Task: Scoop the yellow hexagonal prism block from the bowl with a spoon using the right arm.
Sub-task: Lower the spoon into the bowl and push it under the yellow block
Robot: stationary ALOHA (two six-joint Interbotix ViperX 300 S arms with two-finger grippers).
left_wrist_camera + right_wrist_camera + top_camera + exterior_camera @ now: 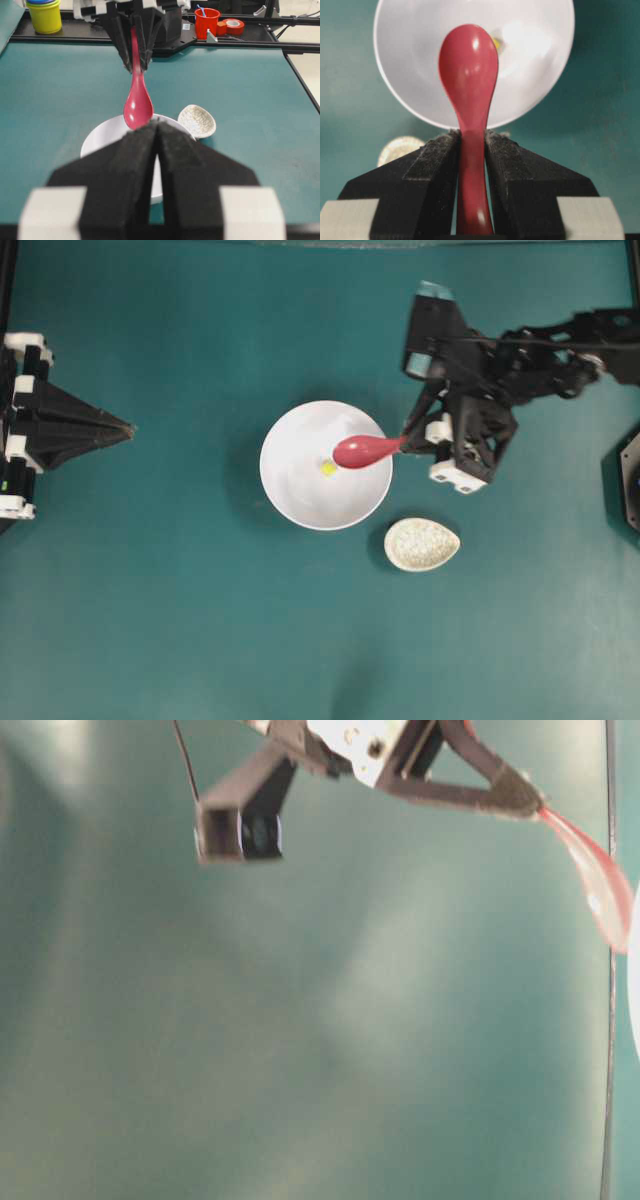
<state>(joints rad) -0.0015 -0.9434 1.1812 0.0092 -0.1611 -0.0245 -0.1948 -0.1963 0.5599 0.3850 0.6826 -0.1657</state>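
The white bowl (300,495) stands mid-table with the tiny yellow hexagonal prism block (328,468) lying inside it. My right gripper (410,440) is shut on the handle of the red-pink spoon (362,450), whose scoop hangs over the bowl's right side, just right of the block. In the right wrist view the spoon (469,95) runs out from between the fingers (437,155) over the bowl (410,75), and the block (496,43) peeks out beside the scoop. My left gripper (130,427) rests far left, shut and empty; in its own view the gripper (157,126) faces the bowl (102,140) and spoon (137,102).
A speckled off-white oval spoon rest (422,544) lies right of and just below the bowl. Beyond the far table edge stand a yellow cup (45,16), a red cup (207,22) and a roll of red tape (233,25).
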